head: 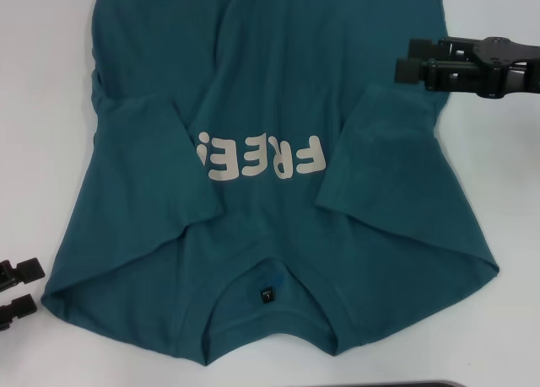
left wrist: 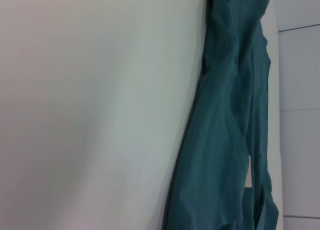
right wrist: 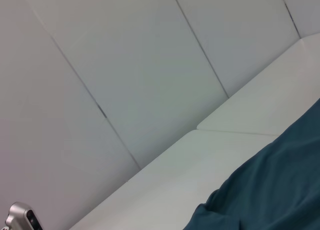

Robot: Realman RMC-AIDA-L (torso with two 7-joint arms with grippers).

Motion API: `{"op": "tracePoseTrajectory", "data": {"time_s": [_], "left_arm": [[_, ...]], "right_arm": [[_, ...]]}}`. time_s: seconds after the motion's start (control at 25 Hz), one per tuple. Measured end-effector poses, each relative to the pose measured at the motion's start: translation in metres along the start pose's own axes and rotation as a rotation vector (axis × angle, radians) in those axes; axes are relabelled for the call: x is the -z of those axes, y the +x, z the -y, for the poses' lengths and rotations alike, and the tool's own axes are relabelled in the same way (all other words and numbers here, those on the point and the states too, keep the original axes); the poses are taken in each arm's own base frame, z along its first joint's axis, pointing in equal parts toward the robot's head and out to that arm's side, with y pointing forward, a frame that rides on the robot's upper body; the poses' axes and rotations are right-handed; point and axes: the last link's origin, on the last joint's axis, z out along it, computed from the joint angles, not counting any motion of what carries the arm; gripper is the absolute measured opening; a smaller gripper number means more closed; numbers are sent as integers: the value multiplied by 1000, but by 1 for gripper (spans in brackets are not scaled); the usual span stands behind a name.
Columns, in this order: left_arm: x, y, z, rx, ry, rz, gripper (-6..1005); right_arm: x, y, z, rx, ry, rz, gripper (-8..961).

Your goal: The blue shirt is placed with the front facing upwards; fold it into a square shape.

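Note:
The blue shirt (head: 270, 92) lies flat on the white table (head: 42, 109), front up, with the off-white "FREE" lettering (head: 261, 157) upside down to me. Its collar and black neck tag (head: 267, 292) are at the near edge. Both short sleeves, one (head: 143, 163) on the left and one (head: 380, 151) on the right, are folded inward over the chest. My right gripper (head: 407, 57) hovers open at the shirt's right edge, holding nothing. My left gripper (head: 25, 287) sits open by the near left corner, off the cloth. The wrist views show shirt edges (left wrist: 225, 140) (right wrist: 270, 190).
White table surface lies on both sides of the shirt. A dark object (head: 422, 384) peeks in at the near table edge. The right wrist view shows grey wall panels (right wrist: 150, 64) behind the table and a small silver part (right wrist: 22, 217).

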Motion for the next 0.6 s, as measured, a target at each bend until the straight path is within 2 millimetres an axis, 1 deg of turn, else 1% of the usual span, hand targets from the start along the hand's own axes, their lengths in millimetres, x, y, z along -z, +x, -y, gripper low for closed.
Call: {"op": "tracePoseTrajectory", "data": {"time_s": [0.6], "left_arm": [[-11,4,1,1,33,36,898]], "right_arm": [[0,-1,0,-7,2,4,853]]}}
